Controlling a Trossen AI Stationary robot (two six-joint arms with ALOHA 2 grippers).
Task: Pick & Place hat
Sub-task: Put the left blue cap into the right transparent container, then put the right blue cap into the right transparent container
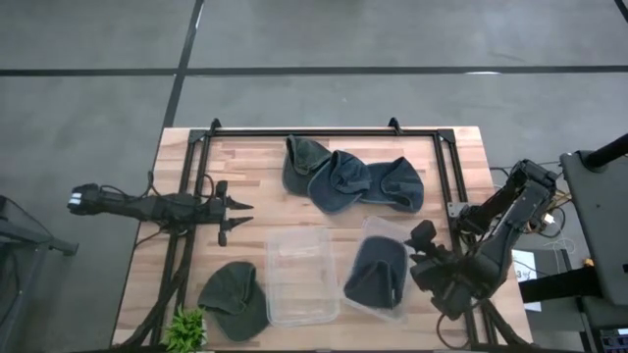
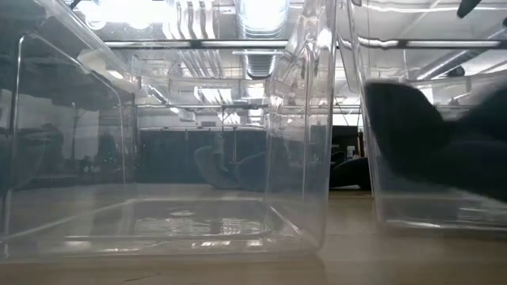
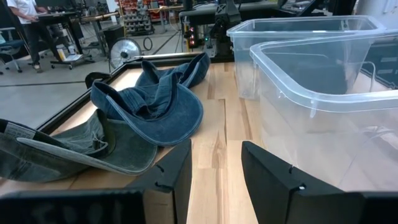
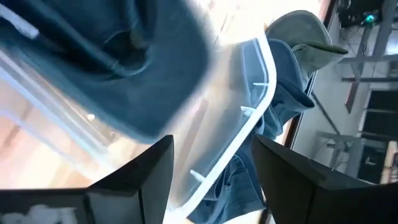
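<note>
A dark blue hat [image 1: 378,270] is dropping into the right one of two clear bins [image 1: 370,228], still above its floor; the low view shows the hat [image 2: 428,134] behind the bin's wall. My right gripper [image 1: 422,253] hovers open just right of this bin, slanting down. In its wrist view the right gripper [image 4: 211,180] has nothing between its fingers, with the hat [image 4: 106,56] and the bin's rim [image 4: 261,93] below. At the table's left, my left gripper [image 1: 238,221] waits open; in its wrist view the left gripper [image 3: 216,174] is likewise empty.
An empty clear bin [image 1: 299,279] stands left of the filled one. Three hats [image 1: 339,181] lie overlapping at the far middle, and a green hat [image 1: 234,299] lies near the front left beside a small green plant [image 1: 186,328]. A black rail frame [image 1: 324,130] borders the table.
</note>
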